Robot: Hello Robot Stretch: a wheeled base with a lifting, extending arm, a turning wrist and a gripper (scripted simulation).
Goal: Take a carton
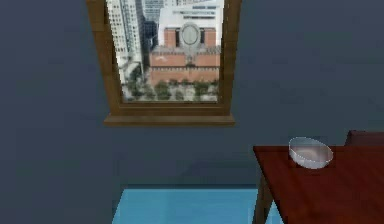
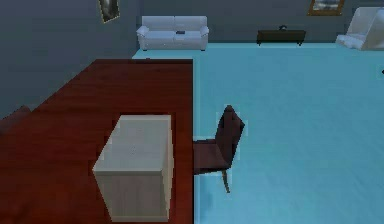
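pale matte carton (image 2: 135, 165), boxy with flat faces and square edges, upright on the near part of the table (image 2: 80, 100), close to its right edge. smooth red-brown wood, long and rectangular. just right of it, a dark chair (image 2: 222, 145) with thin legs on glossy light-blue floor (image 2: 300, 110). far off against the wall, a white cushioned sofa (image 2: 173, 33). in the forward view, a round clear glass bowl (image 1: 311, 152) on a red-brown tabletop (image 1: 300, 190) at the right; left of it, a wood-framed window (image 1: 170, 55) in a dark grey-blue wall (image 1: 50, 100).
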